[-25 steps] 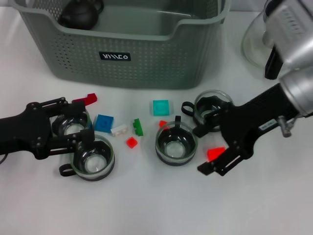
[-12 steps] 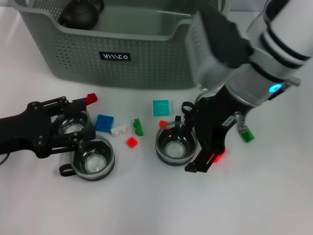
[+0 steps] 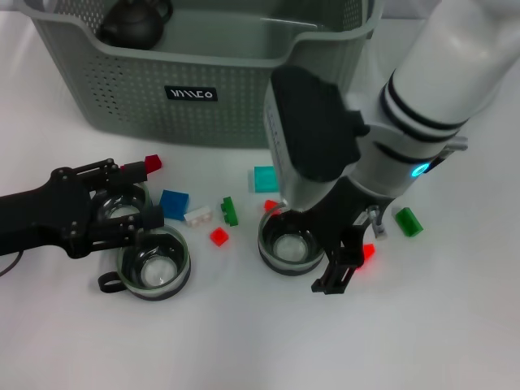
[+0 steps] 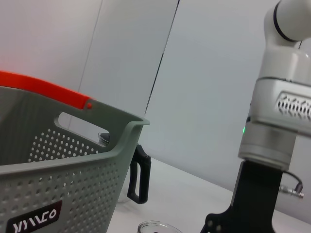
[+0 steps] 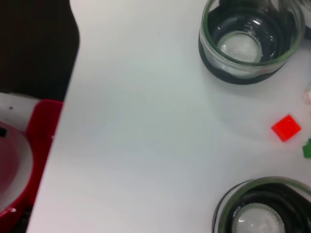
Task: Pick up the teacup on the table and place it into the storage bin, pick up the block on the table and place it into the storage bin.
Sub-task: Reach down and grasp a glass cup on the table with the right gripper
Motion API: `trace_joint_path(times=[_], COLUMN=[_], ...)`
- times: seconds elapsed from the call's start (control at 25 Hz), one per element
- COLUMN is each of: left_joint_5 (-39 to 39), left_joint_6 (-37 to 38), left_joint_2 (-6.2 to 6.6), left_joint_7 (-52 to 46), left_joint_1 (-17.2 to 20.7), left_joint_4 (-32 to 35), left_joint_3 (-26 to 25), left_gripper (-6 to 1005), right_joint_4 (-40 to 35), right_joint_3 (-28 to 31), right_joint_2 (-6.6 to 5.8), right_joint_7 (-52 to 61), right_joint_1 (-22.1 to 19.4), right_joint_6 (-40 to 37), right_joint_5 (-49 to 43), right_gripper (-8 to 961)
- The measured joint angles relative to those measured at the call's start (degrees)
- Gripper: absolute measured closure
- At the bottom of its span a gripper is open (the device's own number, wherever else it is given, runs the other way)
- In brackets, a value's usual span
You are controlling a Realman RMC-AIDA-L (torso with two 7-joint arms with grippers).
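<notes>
My left gripper [image 3: 143, 195] hovers well above the table at the left, open, its two black fingers above a glass teacup [image 3: 122, 207]. A second teacup [image 3: 154, 266] stands just in front of it. The third teacup [image 3: 288, 241] is at the middle, with my right gripper [image 3: 333, 280] pointing down at its right side. A red block [image 3: 367, 252] lies just right of that gripper. Other blocks are blue [image 3: 172, 203], white [image 3: 197, 216], green [image 3: 230, 211], red [image 3: 218, 236] and teal [image 3: 266, 179]. The grey-green storage bin [image 3: 203, 93] stands behind them. The right wrist view shows two teacups [image 5: 250, 43] [image 5: 265, 208].
A dark teapot [image 3: 134, 23] sits in the bin's back left corner. A green block [image 3: 408, 221] lies right of my right arm, and a red block [image 3: 151, 163] near the bin's front. The table edge [image 5: 63, 126] shows in the right wrist view.
My right arm has swung left over the table's middle, hiding the back-right teacup and uncovering a green block. The left gripper has edged slightly right above the teacup.
</notes>
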Motion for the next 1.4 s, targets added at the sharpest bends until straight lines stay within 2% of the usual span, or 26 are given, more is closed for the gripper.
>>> trace_joint_path(times=[0.44, 0.64, 1.2, 1.4], left_joint_5=[0.0, 0.0, 0.08, 0.1], left_joint_6=[-0.16, -0.2, -0.36, -0.43], left_joint_2=[0.0, 0.0, -0.07, -0.09], left_joint_7=[0.08, 0.02, 0.0, 0.0], left_joint_1=[0.0, -0.03, -0.47, -0.52], left_joint_4=[-0.1, -0.12, -0.09, -0.09], left_joint_3=[0.0, 0.0, 0.0, 0.0], left_gripper=[211, 211, 211, 211], right_joint_4=[-0.36, -1.1, -1.65, -2.44], right_joint_3=[-10.29, -11.41, -11.28, -11.11], right_joint_2=[0.0, -0.01, 0.0, 0.0], right_joint_7=[1.15, 1.11, 1.31, 1.35], right_joint_1=[-1.83, -2.08, -2.16, -2.31], right_joint_6=[7.96, 7.98, 8.06, 7.89], right_joint_5=[0.61, 0.83, 0.42, -0.37], right_gripper=[38, 59, 469, 716])
